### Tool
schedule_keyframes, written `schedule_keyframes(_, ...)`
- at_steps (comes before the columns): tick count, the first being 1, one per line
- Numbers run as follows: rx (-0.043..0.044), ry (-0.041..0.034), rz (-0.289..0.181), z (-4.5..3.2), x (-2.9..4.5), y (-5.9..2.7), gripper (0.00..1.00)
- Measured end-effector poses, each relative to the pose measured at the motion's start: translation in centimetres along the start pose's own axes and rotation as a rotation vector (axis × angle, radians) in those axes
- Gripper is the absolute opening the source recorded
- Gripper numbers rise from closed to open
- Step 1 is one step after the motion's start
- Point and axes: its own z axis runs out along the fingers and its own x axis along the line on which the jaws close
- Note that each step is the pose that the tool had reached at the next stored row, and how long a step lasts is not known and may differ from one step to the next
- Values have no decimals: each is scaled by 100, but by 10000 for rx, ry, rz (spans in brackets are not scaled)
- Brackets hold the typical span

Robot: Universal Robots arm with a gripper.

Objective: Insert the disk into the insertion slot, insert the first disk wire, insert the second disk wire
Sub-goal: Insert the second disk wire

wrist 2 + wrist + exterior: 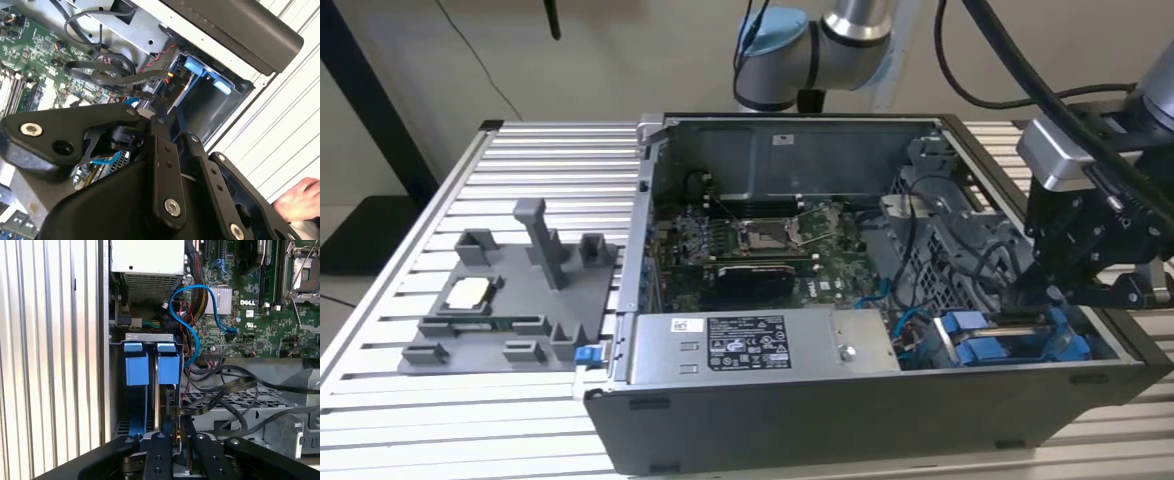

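Printed matter stands in three places, only the motherboard's DELL logo legible enough to record. The power supply (761, 350) carries a black-and-white rating label (744, 343) with a barcode strip and small marks. A small white sticker (782, 139) sits on the inner rear wall of the computer case (854, 430). In the first wrist view the motherboard (260, 325) bears white silkscreen lettering (248, 302).

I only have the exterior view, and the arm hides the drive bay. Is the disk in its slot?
Observer: Yes. In the first wrist view, the disk stands in the bay, beside a second blue carrier.
Operator: Is anything outside the case that I'm missing?
Observer: In the second wrist view, a person's hand is over the slatted table.
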Motion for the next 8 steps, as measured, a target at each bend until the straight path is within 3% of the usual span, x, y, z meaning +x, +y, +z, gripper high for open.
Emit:
schedule_keyframes(6,-1,-2,3,-253,-30,-9,23)
schedule_keyframes(8,-1,-2,3,-268,-31,-10,23)
